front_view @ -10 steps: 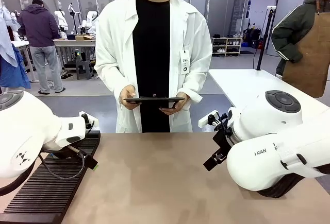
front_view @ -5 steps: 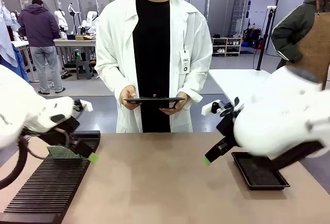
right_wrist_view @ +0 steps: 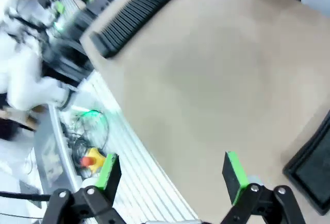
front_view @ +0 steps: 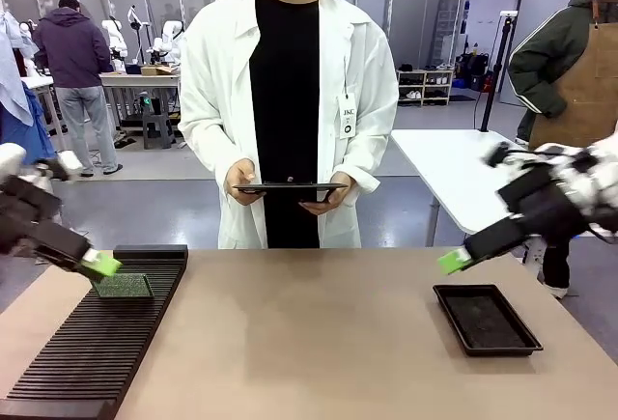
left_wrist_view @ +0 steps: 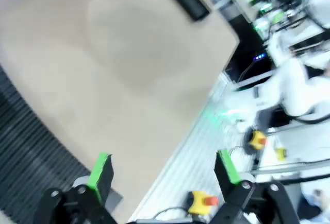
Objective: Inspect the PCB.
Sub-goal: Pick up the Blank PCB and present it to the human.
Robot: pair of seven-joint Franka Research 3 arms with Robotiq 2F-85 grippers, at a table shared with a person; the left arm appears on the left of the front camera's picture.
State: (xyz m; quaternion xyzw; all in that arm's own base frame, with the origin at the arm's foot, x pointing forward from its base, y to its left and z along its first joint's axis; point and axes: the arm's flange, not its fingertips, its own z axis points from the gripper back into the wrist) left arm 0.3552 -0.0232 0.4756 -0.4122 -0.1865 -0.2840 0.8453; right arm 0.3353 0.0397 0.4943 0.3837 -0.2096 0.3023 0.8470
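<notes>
Rack (front_view: 87,352): black and slotted, it lies along the left side of the table, running from the near edge towards the far side. The left wrist view shows its ribs at the lower left (left_wrist_view: 31,147), and the right wrist view shows it at the top (right_wrist_view: 139,7).
Left gripper (front_view: 100,266): it reaches in from the left edge and hangs over the far end of the rack. Its own wrist view (left_wrist_view: 164,170) shows the jaws spread wide with the table's edge, the silver frame and a yellow-and-red button between the green pads (left_wrist_view: 100,168).
PCB (front_view: 123,286): a small green board resting on the far end of the rack, just below and beside the left gripper's green tip. The tip does not touch it.
Table (front_view: 309,343): tan top, bare across the middle.
Person (front_view: 290,82): in a white coat over a black top, standing at the far side in the centre.
Tablet (front_view: 288,189): dark and held level at waist height in both of the person's hands.
Tray (front_view: 486,319): black, shallow and rectangular, on the right side of the table and well apart from the rack.
Right gripper (front_view: 454,261): blurred, in the air above the table just beyond the tray's far left corner. Its wrist view (right_wrist_view: 171,173) shows the jaws wide apart and gripping nothing, with the tray's corner at the right edge (right_wrist_view: 312,167).
</notes>
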